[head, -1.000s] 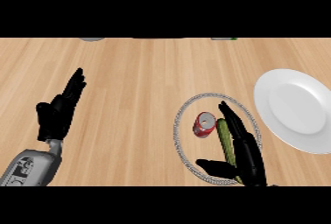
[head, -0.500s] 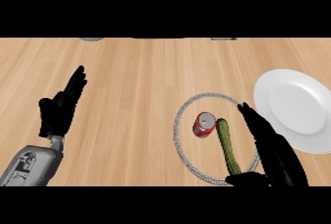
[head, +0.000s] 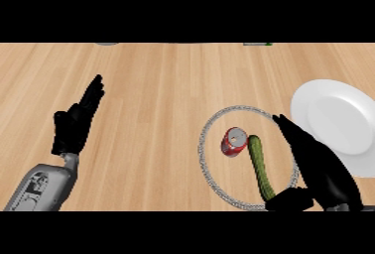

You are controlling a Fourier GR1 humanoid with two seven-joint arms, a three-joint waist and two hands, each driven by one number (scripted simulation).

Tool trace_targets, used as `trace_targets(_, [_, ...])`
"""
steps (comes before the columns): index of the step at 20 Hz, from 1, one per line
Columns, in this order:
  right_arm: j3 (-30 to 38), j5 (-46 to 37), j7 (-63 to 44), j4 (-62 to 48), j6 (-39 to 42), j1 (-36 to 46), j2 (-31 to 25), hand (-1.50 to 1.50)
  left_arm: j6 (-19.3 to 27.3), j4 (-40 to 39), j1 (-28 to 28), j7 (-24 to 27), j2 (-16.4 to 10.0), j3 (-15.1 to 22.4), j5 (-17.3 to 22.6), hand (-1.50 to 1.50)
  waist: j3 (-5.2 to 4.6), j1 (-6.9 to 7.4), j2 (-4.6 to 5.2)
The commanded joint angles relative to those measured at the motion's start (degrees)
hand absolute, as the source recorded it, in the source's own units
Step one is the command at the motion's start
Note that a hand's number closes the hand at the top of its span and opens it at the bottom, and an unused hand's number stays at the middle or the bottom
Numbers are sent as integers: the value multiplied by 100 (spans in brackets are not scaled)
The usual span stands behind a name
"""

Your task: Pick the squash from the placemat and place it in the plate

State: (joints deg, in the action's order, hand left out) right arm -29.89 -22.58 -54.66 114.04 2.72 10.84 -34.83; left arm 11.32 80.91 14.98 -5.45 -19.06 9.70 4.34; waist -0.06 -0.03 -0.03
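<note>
The squash (head: pixel 259 166) lies on the round placemat (head: pixel 242 107), lower right of centre, with a red can (head: pixel 235 141) at its upper left. Just right of it we hold our right hand (head: pixel 319 163), fingers straight, thumb spread. The white plate (head: pixel 337 119) sits at the right edge; our left hand (head: pixel 73 126) rests spread at the left.

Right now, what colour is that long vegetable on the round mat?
Green; the squash shows best in the head view.

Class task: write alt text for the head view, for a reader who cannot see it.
The robot's right hand lies open just right of a green squash on a round placemat, fingers straight. A red can sits beside the squash, a white plate sits to the right, and the left hand rests open at the left.
</note>
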Motion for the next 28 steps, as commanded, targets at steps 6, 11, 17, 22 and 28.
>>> trace_targets(6, [-78,-320,-143,-626,721,18,687,-150,-426,-153,-74,223,-68,-503,-1,0,4,8,3])
trace_targets(11, [-52,-564,0,-1079,929,-97,958,-150,-323,195,125,-302,75,-428,-292,0,7,11,-1])
trace_targets(17, [147,-892,835,-2013,947,-239,1323,-150,-307,79,-116,-84,455,-456,-494,0,7,10,1])
trace_targets(22, [623,-1132,1628,-2633,933,-309,1363,-150,-549,30,-115,2,514,-656,-536,0,7,9,4])
trace_targets(28, [738,-1602,1520,-2846,1226,-293,1799,-150,-908,-160,-49,167,527,-968,-551,0,6,2,3])
